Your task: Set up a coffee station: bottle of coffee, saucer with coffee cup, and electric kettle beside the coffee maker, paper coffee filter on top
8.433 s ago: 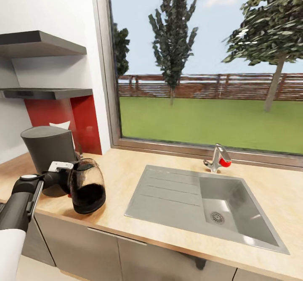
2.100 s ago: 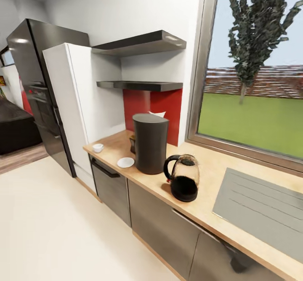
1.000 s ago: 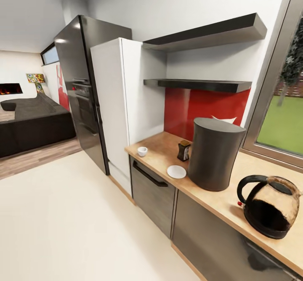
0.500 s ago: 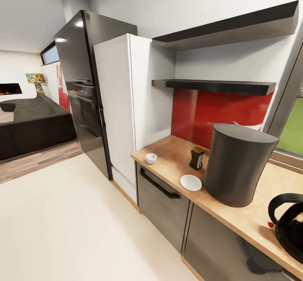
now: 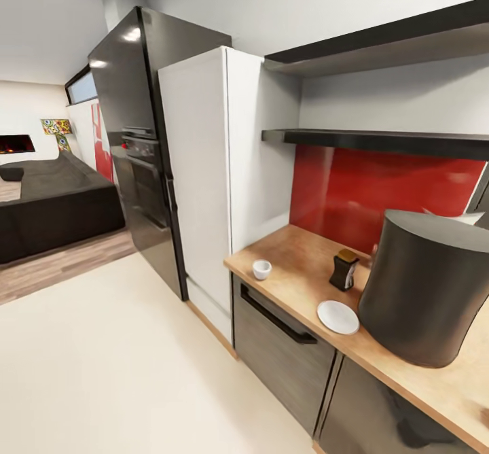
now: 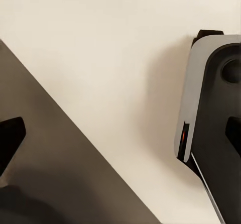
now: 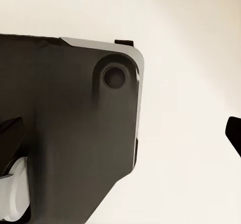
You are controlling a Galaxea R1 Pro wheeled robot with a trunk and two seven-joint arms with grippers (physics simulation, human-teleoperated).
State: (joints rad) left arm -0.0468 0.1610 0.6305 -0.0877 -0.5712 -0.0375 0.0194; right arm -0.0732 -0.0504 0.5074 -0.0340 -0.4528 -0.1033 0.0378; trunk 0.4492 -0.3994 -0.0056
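On the wooden countertop (image 5: pixel 292 253) in the head view, the dark coffee maker (image 5: pixel 424 287) stands at the right, with the white saucer (image 5: pixel 338 317) just beside its base and the small dark bottle of coffee (image 5: pixel 344 270) behind the saucer. The white coffee cup (image 5: pixel 261 269) sits apart — near the counter's end by the white cabinet (image 5: pixel 210 168). Both wrist views look down at pale floor (image 6: pixel 100 48) and the robot's base (image 7: pixel 65 123); fingertips barely show at the edges, so I cannot tell how wide either gripper stands.
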